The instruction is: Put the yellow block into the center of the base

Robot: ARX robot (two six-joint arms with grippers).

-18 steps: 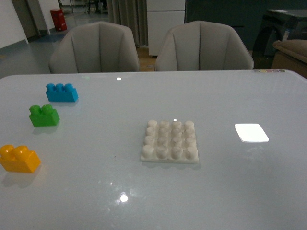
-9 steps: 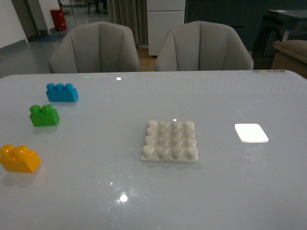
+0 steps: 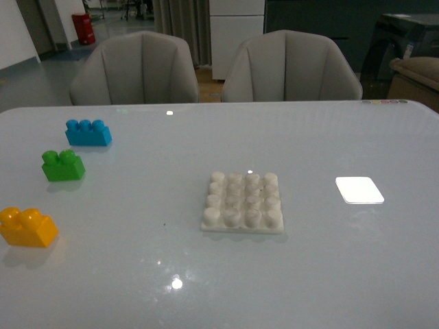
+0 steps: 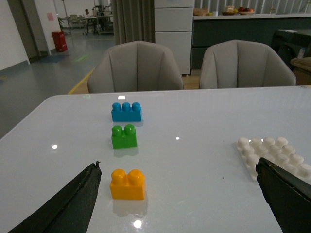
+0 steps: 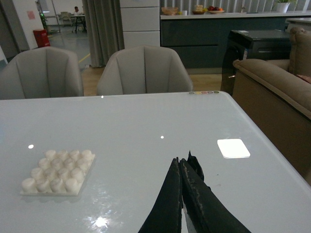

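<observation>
The yellow block (image 3: pixel 28 227) lies at the table's near left, its two studs up; in the left wrist view the yellow block (image 4: pixel 128 184) rests just inside the left-hand finger. The white studded base (image 3: pixel 243 203) sits near the table's middle, and the base (image 4: pixel 275 155) and the base (image 5: pixel 58 172) show in both wrist views. My left gripper (image 4: pixel 179 170) hangs open and wide above the table, holding nothing. My right gripper (image 5: pixel 180 162) is shut and empty, over bare table to the right of the base. Neither arm appears in the front view.
A green two-stud brick (image 3: pixel 63 165) and a blue three-stud brick (image 3: pixel 88 132) lie behind the yellow block on the left. A smooth bright white patch (image 3: pixel 359 190) lies right of the base. Two grey chairs (image 3: pixel 134 67) stand behind the table's far edge.
</observation>
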